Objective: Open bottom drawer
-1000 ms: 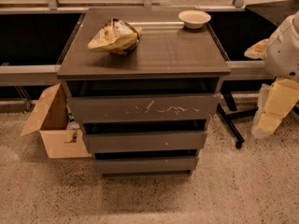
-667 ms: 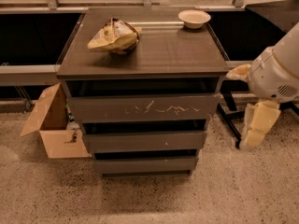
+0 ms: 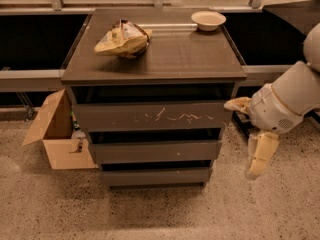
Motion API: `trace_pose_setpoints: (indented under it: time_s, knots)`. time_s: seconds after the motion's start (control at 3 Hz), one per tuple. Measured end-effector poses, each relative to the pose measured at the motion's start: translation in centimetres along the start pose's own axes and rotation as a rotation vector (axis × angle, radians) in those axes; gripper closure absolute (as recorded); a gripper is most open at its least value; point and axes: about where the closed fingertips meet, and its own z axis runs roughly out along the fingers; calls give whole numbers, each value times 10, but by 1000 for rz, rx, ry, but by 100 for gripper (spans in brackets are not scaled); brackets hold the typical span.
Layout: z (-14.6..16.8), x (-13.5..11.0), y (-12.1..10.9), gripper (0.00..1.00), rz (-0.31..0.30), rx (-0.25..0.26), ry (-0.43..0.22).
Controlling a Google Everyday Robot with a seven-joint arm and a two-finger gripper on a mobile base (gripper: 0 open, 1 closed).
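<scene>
1. The gripper (image 3: 243,138) is seen at the right of the frame, beside the right edge of the drawer cabinet (image 3: 150,59) and level with the top drawer. It is spread wide. One cream, smooth, blunt finger (image 3: 261,154) hangs down toward the floor, and the other points left, just beside the cabinet's corner. Nothing is held and no drawer front is touched.
2. The gripper is carried on a rounded white wrist housing (image 3: 277,109) with a matte shell. From there the arm (image 3: 302,86) rises to the upper right and is cut off by the frame edge.
3. The bottom drawer (image 3: 155,176) is found at the lower centre, lowest of three. Its plain, dark grey-brown flat front has no handle and looks the narrowest. A dark gap is seen above it, and its inside is not shown.
4. Above it lies the middle drawer (image 3: 155,151). Above that lies the top drawer (image 3: 155,116), whose larger front is marked with white scratches.
5. On the flat dark cabinet top, a crumpled tan bag (image 3: 122,38) lies at the upper left. A shallow pale bowl (image 3: 208,20) stands near the back right corner.
6. An open cardboard box (image 3: 55,134) sits on the speckled floor (image 3: 160,214), against the cabinet's left side.
</scene>
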Motion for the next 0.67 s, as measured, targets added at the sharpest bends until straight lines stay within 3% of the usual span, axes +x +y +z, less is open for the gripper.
trace_pose_setpoints:
  time_s: [0.33,0.67]
  knots:
    - [37,11,0,0,-11,-40,-22]
    - [104,36,7,0,-51,-96,-31]
